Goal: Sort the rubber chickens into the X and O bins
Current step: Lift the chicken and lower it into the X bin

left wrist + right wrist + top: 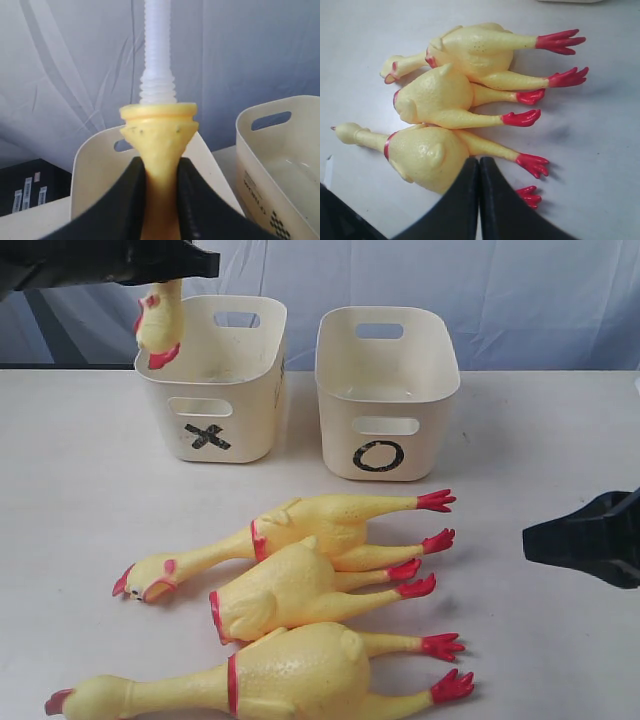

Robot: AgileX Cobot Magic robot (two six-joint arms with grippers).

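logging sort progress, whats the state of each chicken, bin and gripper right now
X bin: upright, no chicken seen inside
O bin: upright, no chicken seen inside
left gripper: shut on held chicken
held chicken: hanging head down above X bin
far chicken: lying on table, loose
middle chicken: lying on table, loose
near chicken: lying on table, loose
right gripper: shut, empty

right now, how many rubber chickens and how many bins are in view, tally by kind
rubber chickens: 4, three lying on the table, one held up by the left gripper
bins: 2, X bin and O bin
total: 6
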